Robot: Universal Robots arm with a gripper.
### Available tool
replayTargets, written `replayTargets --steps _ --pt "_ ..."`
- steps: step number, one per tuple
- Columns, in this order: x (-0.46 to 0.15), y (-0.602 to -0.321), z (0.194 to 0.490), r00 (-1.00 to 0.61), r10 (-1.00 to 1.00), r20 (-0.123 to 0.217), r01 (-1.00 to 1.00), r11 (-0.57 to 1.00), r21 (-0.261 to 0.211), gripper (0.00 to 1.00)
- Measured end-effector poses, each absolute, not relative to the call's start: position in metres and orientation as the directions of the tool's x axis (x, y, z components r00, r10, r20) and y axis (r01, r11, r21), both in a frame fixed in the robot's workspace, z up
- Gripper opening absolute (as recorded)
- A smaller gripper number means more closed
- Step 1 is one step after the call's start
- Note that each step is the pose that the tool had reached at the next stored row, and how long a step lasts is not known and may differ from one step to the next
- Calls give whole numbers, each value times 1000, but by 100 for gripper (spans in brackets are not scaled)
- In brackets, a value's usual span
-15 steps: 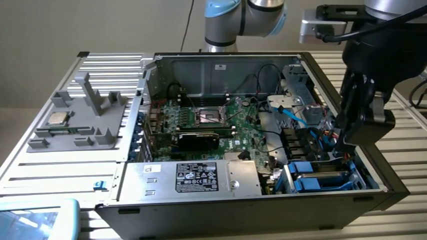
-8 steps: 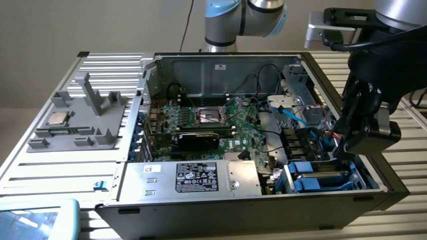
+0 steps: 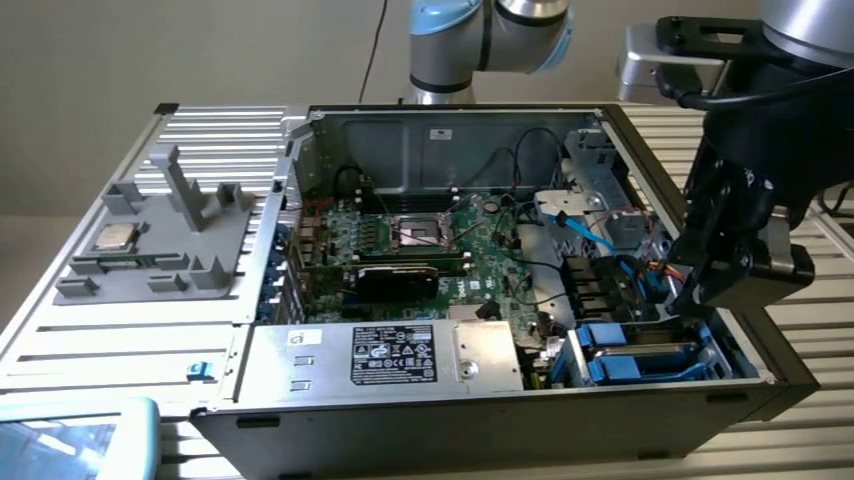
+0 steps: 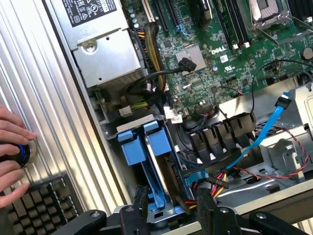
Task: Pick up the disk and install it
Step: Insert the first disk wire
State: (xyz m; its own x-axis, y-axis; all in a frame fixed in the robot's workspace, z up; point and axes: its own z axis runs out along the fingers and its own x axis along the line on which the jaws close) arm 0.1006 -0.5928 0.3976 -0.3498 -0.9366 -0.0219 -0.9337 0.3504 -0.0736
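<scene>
The disk [image 3: 627, 358] stands on edge in the drive bay at the near right corner of the open computer case, its blue carrier handles [image 4: 145, 146] pointing up. Little of its grey body can be seen. My black gripper [image 3: 703, 297] hangs just above the far end of that bay, at the exterior view's right. In the wrist view the gripper [image 4: 173, 208] is open. Its two dark fingers [image 4: 142, 205] stand on either side of the carrier's blue rail without touching it.
A silver power supply [image 3: 400, 355] fills the case's near side, with the green motherboard [image 3: 427, 240] behind it. Blue and red cables [image 4: 271, 125] run beside the bay. A grey fixture with a CPU chip [image 3: 114, 237] sits on the slatted table. A person's hand [image 4: 12, 147] rests by a keyboard [image 4: 34, 200].
</scene>
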Motion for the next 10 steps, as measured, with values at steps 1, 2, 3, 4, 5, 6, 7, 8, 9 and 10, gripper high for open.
replayTargets --steps 1,2,3,4,5,6,7,8,9,10 --pt "101 -593 397 -339 -940 -22 -937 340 -74 52" --pt "101 -593 397 -329 -944 -23 -941 330 -75 52" --pt "101 -593 397 -317 -948 -23 -945 318 -75 52" --pt "101 -593 397 -303 -953 -23 -950 304 -75 52" --pt "101 -593 397 -288 -957 -23 -954 289 -75 52" --pt "102 -593 397 -275 -961 -23 -958 276 -75 52" --pt "102 -593 397 -263 -964 -23 -962 264 -75 52" --pt "102 -593 396 -254 -967 -23 -964 255 -76 52" --pt "102 -593 397 -248 -968 -24 -965 249 -77 52" --pt "103 -593 396 -242 -970 -26 -967 243 -78 52"
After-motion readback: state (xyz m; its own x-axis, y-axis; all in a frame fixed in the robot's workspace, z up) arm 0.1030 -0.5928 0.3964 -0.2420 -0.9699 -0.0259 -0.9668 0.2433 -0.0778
